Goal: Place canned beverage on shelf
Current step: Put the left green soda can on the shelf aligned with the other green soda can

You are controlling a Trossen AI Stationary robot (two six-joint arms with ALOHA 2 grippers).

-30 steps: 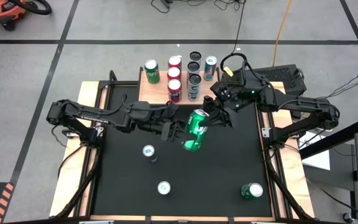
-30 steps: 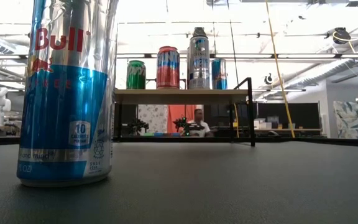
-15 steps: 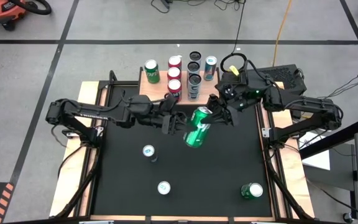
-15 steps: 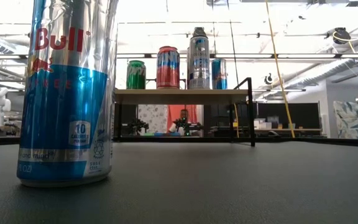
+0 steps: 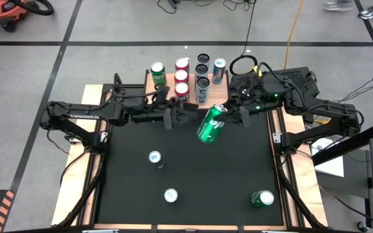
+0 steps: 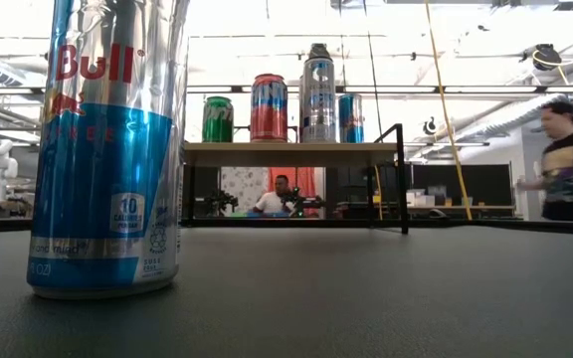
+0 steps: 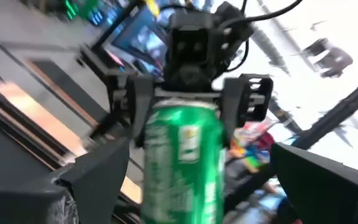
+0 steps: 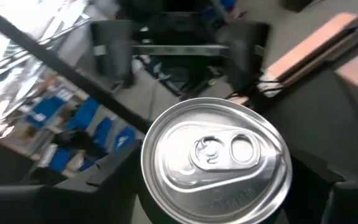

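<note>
Two grippers meet at one green can (image 5: pixel 210 124): the right gripper (image 5: pixel 228 115) is clamped on its top end and carries it tilted above the table (image 5: pixel 238 168), while the left gripper (image 5: pixel 188 115), just beside the can's other side, stands wide open and empty. Just beyond them is the shelf (image 5: pixel 168 90), already crowded with cans. Judging by this, transport is under way; next, the can needs uprighting over a free spot.

A black table (image 5: pixel 238 168) is seen from above, three upright cans set well apart on it — two silver-topped (image 5: pixel 154 157) (image 5: pixel 170 195) and a green one (image 5: pixel 262 199). At its far edge, a light-wood shelf (image 5: pixel 167 92) is loaded with upright cans (image 5: pixel 181 81).
</note>
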